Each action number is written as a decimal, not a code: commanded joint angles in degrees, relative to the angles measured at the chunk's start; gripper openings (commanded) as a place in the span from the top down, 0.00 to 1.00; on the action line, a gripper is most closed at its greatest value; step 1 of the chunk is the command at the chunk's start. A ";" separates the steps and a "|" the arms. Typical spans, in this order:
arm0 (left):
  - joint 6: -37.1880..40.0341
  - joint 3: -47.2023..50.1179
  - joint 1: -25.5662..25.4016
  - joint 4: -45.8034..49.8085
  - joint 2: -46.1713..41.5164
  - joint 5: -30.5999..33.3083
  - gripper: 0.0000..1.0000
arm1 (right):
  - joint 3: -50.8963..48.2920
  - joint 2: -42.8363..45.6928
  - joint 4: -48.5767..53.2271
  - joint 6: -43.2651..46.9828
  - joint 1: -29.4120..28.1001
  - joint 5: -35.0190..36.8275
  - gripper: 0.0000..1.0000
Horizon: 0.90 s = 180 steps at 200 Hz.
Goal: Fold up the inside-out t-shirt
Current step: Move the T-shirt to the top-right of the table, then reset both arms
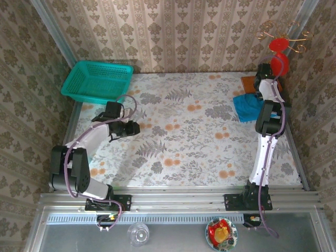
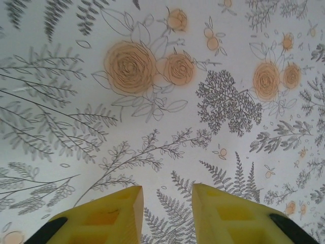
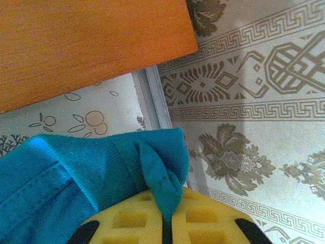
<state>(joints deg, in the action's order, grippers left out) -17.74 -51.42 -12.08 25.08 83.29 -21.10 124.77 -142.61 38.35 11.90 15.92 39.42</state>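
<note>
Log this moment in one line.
t-shirt: folded, far right of table | right gripper: shut, pinching t-shirt edge | left gripper: open, empty, above table

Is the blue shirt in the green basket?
No, the shirt lies folded on the right, far from the basket on the left.

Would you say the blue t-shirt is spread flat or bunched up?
Neither: the t-shirt lies folded, one fold pinched by the right gripper.

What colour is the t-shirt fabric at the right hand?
Plain bright blue t-shirt, no print, pinched in the right hand; clearest in the right wrist view.
</note>
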 commanded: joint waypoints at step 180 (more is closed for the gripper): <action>0.13 12.66 8.29 -5.30 -20.81 28.79 0.00 | -53.19 44.85 -11.79 -18.94 -11.42 -11.35 0.00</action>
<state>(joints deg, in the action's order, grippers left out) -17.93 -41.93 -4.29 23.55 65.47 -3.14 76.84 -102.96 30.59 -4.89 7.27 33.08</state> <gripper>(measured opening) 0.998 0.988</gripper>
